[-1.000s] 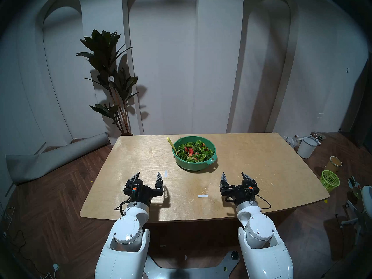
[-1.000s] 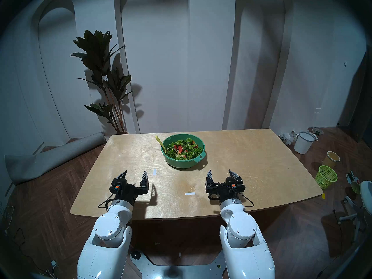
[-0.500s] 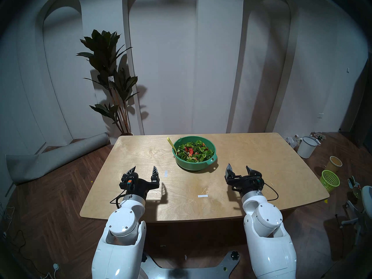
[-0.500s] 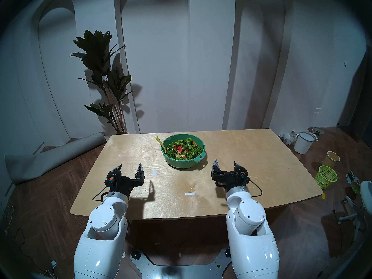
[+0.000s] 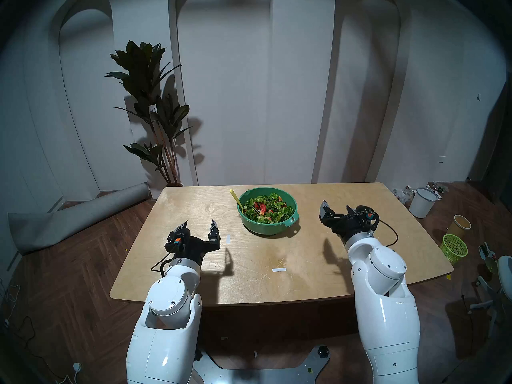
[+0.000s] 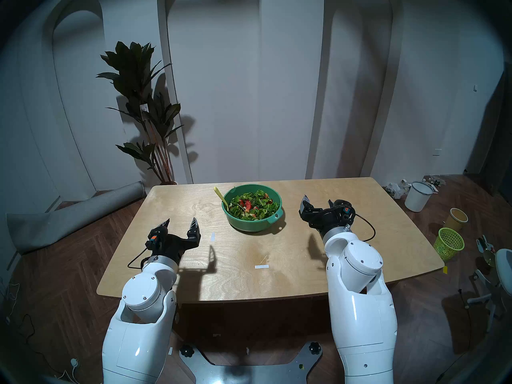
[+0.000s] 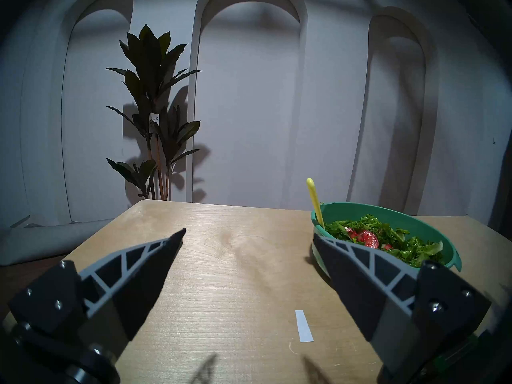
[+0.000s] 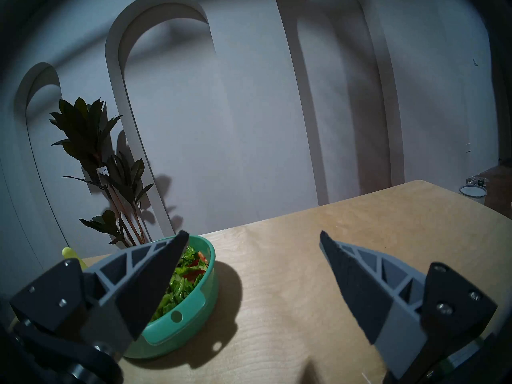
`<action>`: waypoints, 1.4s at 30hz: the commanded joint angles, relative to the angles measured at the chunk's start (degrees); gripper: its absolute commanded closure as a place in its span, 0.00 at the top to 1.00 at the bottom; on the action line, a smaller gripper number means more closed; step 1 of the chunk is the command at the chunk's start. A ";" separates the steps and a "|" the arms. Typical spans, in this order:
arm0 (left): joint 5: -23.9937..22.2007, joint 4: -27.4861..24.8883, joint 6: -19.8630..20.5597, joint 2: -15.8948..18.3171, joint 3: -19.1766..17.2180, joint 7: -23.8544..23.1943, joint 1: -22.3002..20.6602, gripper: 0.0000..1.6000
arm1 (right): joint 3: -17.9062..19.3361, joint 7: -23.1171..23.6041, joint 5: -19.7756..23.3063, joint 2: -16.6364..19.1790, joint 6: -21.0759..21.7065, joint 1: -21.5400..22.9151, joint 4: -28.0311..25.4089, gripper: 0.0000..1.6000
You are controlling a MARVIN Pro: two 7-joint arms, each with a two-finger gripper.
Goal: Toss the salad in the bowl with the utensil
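A teal-green bowl (image 5: pixel 266 228) stands at the back middle of the wooden table, filled with salad (image 5: pixel 267 207) of green leaves and red tomato pieces. The yellow-green utensil (image 5: pixel 236 199) leans on the bowl's left rim, its handle sticking out up and to the left. My left gripper (image 5: pixel 199 224) hovers open and empty over the table, to the front left of the bowl. My right gripper (image 5: pixel 335 206) is open and empty, level with the bowl on its right side. The left wrist view shows the bowl (image 7: pixel 440 236) and utensil (image 7: pixel 314 200) ahead on the right.
Two white tape strips (image 5: pixel 279 269) (image 5: pixel 228 238) lie on the table (image 5: pixel 194 209). On the floor at right are a lime mesh basket (image 5: pixel 454 249), a yellow cup (image 5: pixel 461 225) and a white bucket (image 5: pixel 422 202). A plant (image 5: pixel 155 112) and rolled mat (image 5: pixel 74 217) are left.
My right arm has swung forward and to the right, from in front of the bowl to beside it. My left gripper has shifted slightly forward and left. Both stay open.
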 commanded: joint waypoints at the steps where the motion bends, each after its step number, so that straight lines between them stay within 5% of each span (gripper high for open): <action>1: 0.25 -1.94 -0.18 -0.34 0.79 0.12 -0.94 1.00 | 0.17 -0.84 2.26 0.35 3.10 6.15 0.78 1.00; 18: 0.44 -2.91 -0.19 -0.26 2.32 0.61 -0.68 1.00 | -1.87 -3.28 5.54 0.12 8.60 16.08 11.25 1.00; 19: 0.47 -2.99 -0.20 -0.21 2.35 0.71 -0.66 1.00 | -2.09 -3.77 5.66 -0.08 9.76 20.05 14.06 1.00; 21: 0.51 -3.07 -0.21 -0.27 2.37 0.79 -0.66 1.00 | -2.31 -3.75 5.91 -0.08 9.27 17.66 13.13 1.00; 42: 1.02 -5.22 -0.42 -0.38 2.31 3.62 -0.91 1.00 | -4.95 -7.29 8.66 -2.67 13.21 29.49 29.11 1.00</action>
